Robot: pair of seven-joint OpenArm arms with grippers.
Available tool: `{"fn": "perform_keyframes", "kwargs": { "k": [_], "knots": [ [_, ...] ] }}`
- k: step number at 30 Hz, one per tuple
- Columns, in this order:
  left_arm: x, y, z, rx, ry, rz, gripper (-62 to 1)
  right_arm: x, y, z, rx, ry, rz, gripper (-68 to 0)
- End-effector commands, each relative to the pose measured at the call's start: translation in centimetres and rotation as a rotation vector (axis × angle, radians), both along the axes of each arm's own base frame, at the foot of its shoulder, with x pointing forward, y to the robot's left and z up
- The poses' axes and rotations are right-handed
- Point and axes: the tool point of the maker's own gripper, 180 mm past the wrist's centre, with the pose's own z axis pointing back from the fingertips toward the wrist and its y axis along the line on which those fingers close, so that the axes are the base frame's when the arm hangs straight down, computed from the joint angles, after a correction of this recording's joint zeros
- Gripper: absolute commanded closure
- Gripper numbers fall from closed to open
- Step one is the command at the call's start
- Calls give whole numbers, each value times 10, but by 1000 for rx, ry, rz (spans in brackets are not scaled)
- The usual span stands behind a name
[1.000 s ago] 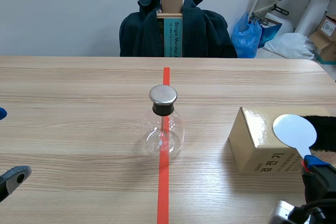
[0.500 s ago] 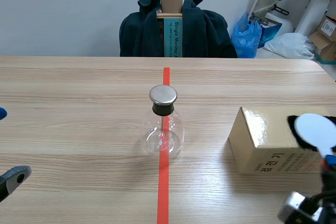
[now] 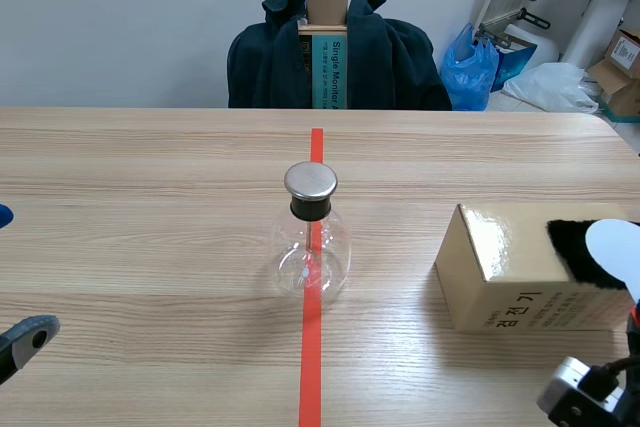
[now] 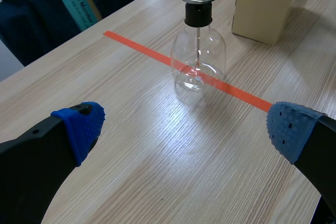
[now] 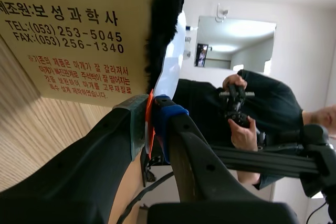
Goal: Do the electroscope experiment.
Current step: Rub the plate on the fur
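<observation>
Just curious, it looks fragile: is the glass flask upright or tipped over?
Upright: the flask stands on its base on the table, metal cap on top.

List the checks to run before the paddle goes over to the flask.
1. Right end effector shut on the white paddle: ok.
2. Paddle lying against the black fur on the box: ok.
3. Glass flask upright on the tape line, metal cap on: ok.
4. Left end effector open, apart from the flask: ok.
5. Paddle charged enough: cannot tell.
</observation>
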Motion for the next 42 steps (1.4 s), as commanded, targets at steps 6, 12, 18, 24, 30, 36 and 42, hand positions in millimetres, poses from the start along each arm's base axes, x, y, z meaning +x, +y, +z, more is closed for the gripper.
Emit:
{"fn": "perform_keyframes", "kwargs": {
  "k": [6,12,18,24,30,36,42],
  "knots": [
    [4,-3,10,-25,-31,-3,-623,3,37,9,-7,-44,212,-8],
    [4,-3,10,-25,-31,-3,-623,3,-9,14,-20,-62,-29,-8],
    [4,-3,10,-24,-31,-3,-623,4,31,10,3,-50,171,-8],
    [4,-3,10,-24,-31,-3,-623,2,-17,15,-8,-70,-72,-8],
    [4,-3,10,-24,-31,-3,-623,4,28,12,6,-57,179,-8],
    [4,-3,10,-24,-31,-3,-623,3,-2,14,-2,-66,15,-8],
    [4,-3,10,-24,-31,-3,-623,0,6,11,-2,-52,63,-8]
  ]
}}
